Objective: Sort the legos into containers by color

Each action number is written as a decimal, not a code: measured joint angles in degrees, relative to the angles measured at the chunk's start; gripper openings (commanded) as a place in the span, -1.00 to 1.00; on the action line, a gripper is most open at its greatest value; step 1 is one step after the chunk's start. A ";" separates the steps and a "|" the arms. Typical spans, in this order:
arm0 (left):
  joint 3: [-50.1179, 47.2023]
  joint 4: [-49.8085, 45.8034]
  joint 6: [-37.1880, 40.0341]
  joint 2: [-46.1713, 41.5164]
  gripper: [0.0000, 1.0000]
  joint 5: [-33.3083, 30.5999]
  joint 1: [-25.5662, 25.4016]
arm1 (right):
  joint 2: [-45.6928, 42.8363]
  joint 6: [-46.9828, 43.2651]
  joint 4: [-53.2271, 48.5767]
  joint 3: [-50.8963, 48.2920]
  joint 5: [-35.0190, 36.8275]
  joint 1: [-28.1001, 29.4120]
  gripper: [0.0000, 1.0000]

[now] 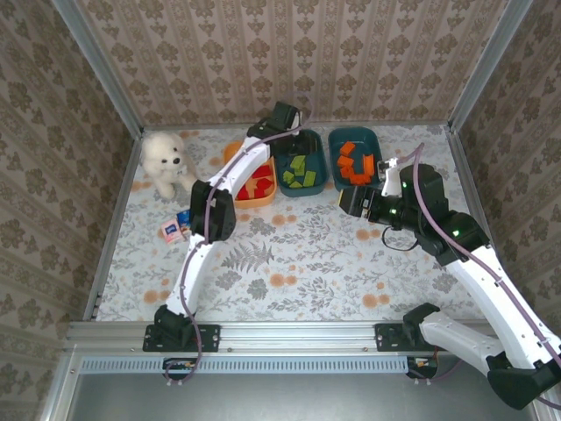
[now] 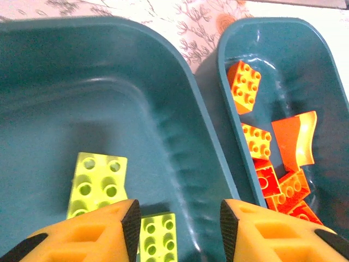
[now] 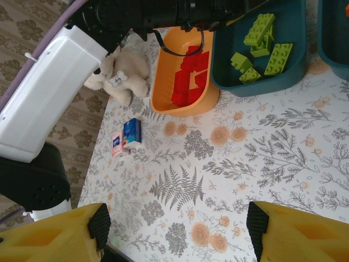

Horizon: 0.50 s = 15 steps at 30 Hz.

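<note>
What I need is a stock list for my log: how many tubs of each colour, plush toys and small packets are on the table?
Orange tub: 1
Teal tubs: 2
White plush toy: 1
Small packets: 2
Total: 6

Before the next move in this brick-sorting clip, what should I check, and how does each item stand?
1. Left gripper empty: ok, nothing held, above the middle teal tub.
2. Right gripper empty: ok, open over the table.
3. Green bricks in that middle tub: ok.
4. Orange bricks in the right teal tub: ok.
5. Red bricks in the orange tub: ok.
6. No stray bricks: cannot tell, the left arm hides part of the table.
</note>
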 measured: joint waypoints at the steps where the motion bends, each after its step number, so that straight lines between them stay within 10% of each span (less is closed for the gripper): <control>1: 0.00 0.07 -0.15 0.33 -0.11 0.44 -0.20 | -0.02 0.00 0.00 -0.04 0.00 0.00 0.40; 15: 0.00 -0.52 -1.42 3.78 -0.11 2.75 -0.57 | 0.22 0.00 0.02 -0.04 0.00 -0.33 0.40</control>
